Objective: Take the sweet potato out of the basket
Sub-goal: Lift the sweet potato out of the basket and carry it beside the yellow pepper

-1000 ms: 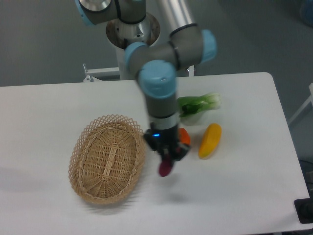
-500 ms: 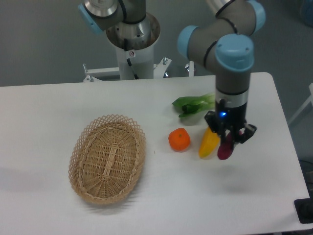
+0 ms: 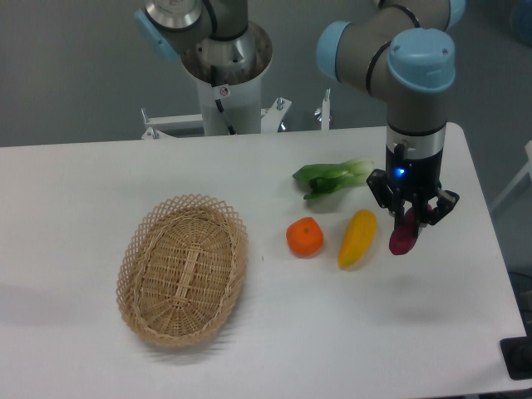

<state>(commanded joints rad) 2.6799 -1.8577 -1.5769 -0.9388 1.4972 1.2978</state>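
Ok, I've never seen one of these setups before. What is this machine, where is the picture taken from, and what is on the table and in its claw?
This is one jointed robot arm, filmed by a fixed camera looking down at a white table. Its gripper, a two-finger claw, is shut on a small purple sweet potato, held above the table's right side. On the table lie an empty wicker basket, an orange fruit, a yellow-orange vegetable and a leafy green vegetable.
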